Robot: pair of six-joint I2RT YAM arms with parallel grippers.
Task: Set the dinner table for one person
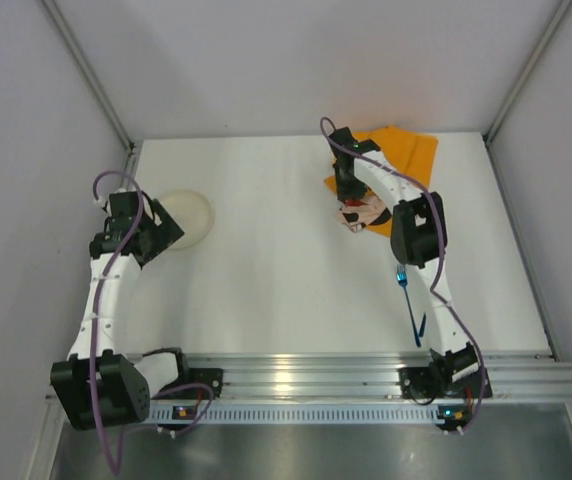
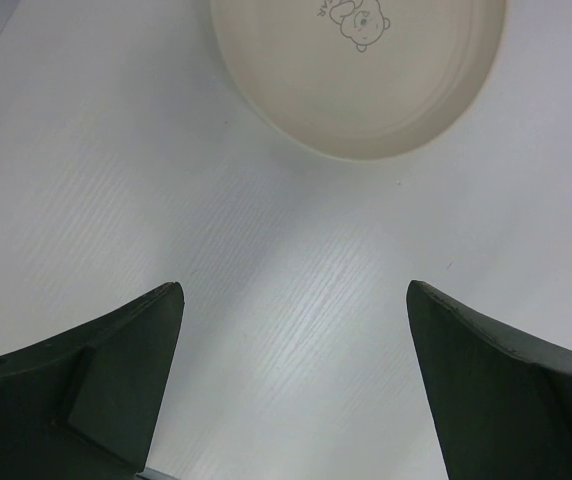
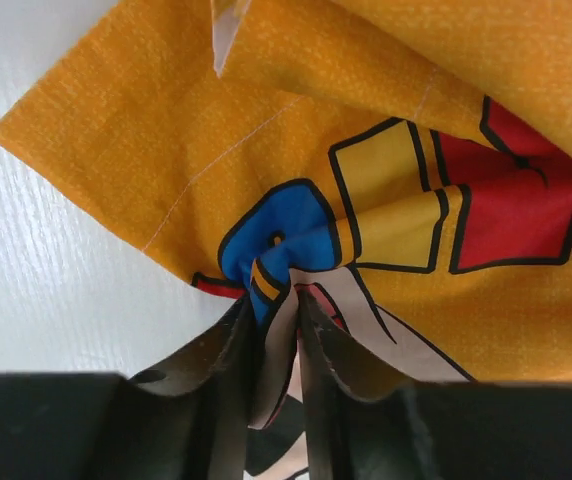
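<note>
Black fingers (image 3: 216, 360) of the right gripper (image 3: 281, 315) fill the bottom of the right wrist view, drawn close together on a bunched fold of the orange placemat (image 3: 106, 150). The cloth's blue, yellow and red cartoon print puckers where the jaws pinch it. From above, this arm reaches to the far right part of the dinner table (image 1: 286, 280), and the cloth lies crumpled there, one corner close to the back edge and part of it gathered under the gripper.

On the left side the left gripper (image 2: 294, 292) hangs over bare white tabletop with its jaws spread wide and nothing between them. Just beyond its fingertips sits a cream plate (image 2: 296, 90) with a small bear drawn on its base – near the gripper, not touching it. The plate rests on the left part of the table, well apart from the placemat.

Nearer the right arm's base a blue-handled utensil (image 1: 402, 277) lies on the table, partly hidden by the arm – what kind it is I cannot tell. An aluminium rail (image 1: 306, 372) runs along the near edge between the two arm bases.
</note>
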